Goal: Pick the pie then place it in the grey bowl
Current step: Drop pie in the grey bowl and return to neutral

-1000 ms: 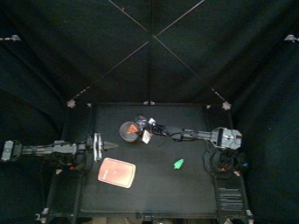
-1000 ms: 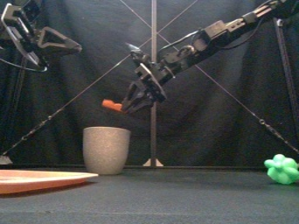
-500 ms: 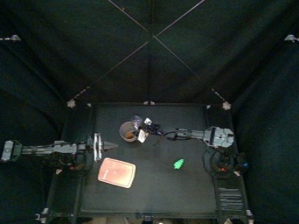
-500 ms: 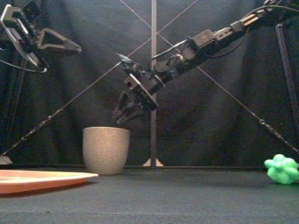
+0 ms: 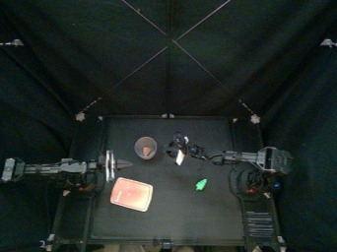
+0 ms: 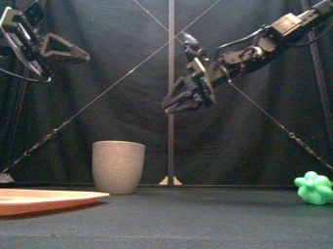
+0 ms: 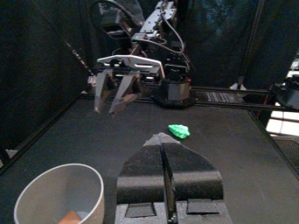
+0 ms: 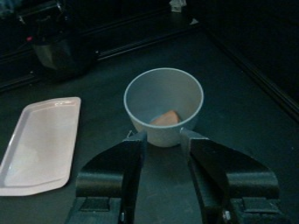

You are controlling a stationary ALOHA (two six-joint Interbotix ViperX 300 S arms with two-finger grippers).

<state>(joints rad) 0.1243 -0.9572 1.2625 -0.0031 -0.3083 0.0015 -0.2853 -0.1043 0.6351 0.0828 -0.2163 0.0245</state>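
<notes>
The pie [image 8: 167, 116] lies inside the grey speckled cup [image 6: 119, 165]. The right gripper [image 6: 185, 99] hangs above and to the right of it, empty, jaws apart, while the left gripper [image 7: 163, 140] rests at the table's left, jaws closed on nothing. I judge the main risk to be a low sweep by the right arm, which could clip the tall cup's rim and tip it, spilling the pie.

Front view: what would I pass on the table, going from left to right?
Flat pink tray → tall grey speckled cup → bumpy green toy.
</notes>
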